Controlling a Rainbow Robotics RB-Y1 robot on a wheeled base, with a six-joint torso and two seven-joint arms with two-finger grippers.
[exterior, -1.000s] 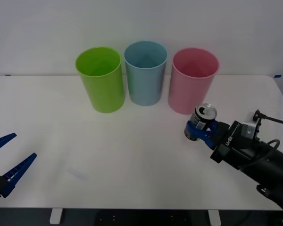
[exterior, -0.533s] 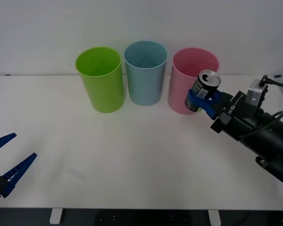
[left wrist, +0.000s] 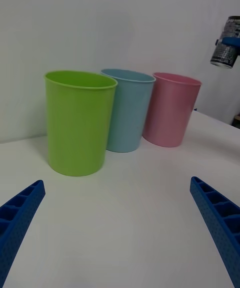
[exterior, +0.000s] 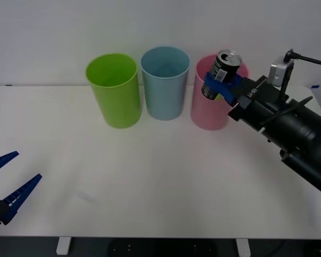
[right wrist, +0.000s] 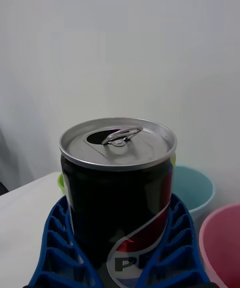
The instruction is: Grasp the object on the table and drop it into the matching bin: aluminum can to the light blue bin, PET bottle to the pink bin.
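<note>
**Can lifted, now over the wrong bin**

Since a sec ago the right pincer (exterior: 220, 84) has risen off the tabletop (exterior: 150, 176), clamped on the aluminum can (exterior: 221, 73), which hangs approx over the pink bin (exterior: 209, 110). Carry it left to the light blue bin (exterior: 165, 83), centre, then release. Left pincer (exterior: 9, 184) parked wide open.

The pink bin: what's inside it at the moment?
The pink bin looks empty where its inner wall shows. The can, held above its rim in the right pincer, hides part of the opening, and the bottom isn't visible.
</note>
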